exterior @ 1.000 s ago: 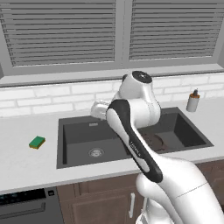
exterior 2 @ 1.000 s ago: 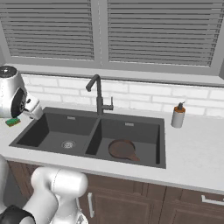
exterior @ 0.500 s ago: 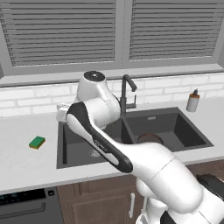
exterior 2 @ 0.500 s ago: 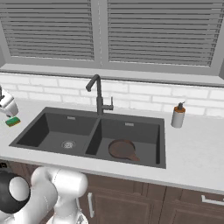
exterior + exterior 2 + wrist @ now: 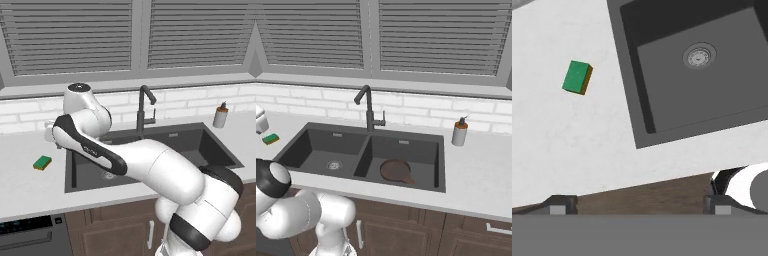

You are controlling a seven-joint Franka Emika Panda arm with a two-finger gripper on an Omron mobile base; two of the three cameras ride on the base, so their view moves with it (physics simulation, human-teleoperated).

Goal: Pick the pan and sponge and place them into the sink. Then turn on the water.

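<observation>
A: Counts? Locations?
B: One pan [image 5: 396, 170], in the right basin of the sink [image 5: 316, 150]. One sponge [image 5: 577, 77], flat on the counter [image 5: 572, 145] left of the sink, nothing touching it. One faucet [image 5: 368, 107], one soap bottle [image 5: 459, 132].
A: Tool?
B: Tool [image 5: 639, 204] high over the counter's near edge, tips spread wide, holding nothing.

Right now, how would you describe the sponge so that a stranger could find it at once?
Start at the dark double-basin sink under the window. On the white counter just left of its left basin lies the sponge, a small flat block with a green top and yellow underside, the only brightly coloured thing there.
</observation>
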